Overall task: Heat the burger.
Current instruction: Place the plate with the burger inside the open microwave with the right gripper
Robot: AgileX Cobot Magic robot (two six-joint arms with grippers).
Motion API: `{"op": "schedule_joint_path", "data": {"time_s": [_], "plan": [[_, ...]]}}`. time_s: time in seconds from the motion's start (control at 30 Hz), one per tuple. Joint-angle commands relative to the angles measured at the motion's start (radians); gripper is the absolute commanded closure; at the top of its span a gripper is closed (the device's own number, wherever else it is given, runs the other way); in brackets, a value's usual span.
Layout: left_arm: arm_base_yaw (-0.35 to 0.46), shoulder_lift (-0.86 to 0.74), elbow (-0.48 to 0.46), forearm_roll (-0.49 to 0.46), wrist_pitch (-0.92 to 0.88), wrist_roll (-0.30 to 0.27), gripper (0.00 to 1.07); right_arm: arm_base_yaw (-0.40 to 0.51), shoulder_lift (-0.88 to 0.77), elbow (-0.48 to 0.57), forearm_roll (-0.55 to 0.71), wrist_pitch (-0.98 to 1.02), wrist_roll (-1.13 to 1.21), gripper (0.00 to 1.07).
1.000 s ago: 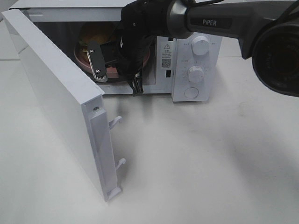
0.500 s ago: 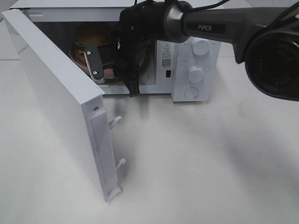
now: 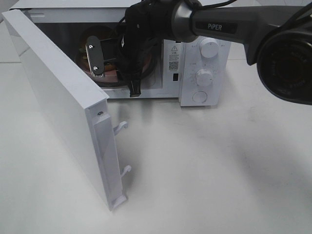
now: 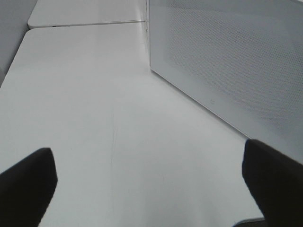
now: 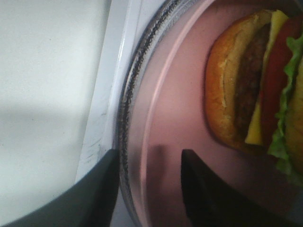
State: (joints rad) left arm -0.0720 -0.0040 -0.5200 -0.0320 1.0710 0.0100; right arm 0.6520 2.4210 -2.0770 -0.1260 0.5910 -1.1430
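Plate released: the black right gripper [image 5: 149,158] lets go inside the boxy white microwave oven [image 3: 200,53].
Its jaws, pinched a second ago, now stand apart astride the round pink plate [image 5: 175,109]. The golden-bunned, lettuce-and-cheese burger [image 5: 255,80] sits on it in the cavity. The hinged white door [image 3: 58,97] likely shuts next. The left gripper [image 4: 147,151] gapes wide, empty.

Smooth plate [image 5: 175,104], matt table [image 3: 219,170]

We see the burger [image 5: 255,85] on its side: golden bun, dark patty, yellow cheese, tomato, green lettuce. It sits just ahead of the right gripper [image 5: 149,153], clear of its fingers.
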Motion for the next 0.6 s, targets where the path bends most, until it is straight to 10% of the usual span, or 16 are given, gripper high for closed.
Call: {"op": "schedule_joint_path", "data": {"time_s": [0.03, 0.6], "plan": [[0.001, -0.018, 0.003, 0.0, -0.003, -0.002, 0.07, -0.006, -0.037, 0.051, 0.019, 0.0, 0.013, 0.54], [0.001, -0.018, 0.003, 0.0, -0.003, -0.002, 0.07, -0.012, -0.165, 0.248, 0.064, -0.088, 0.017, 0.33]]}}
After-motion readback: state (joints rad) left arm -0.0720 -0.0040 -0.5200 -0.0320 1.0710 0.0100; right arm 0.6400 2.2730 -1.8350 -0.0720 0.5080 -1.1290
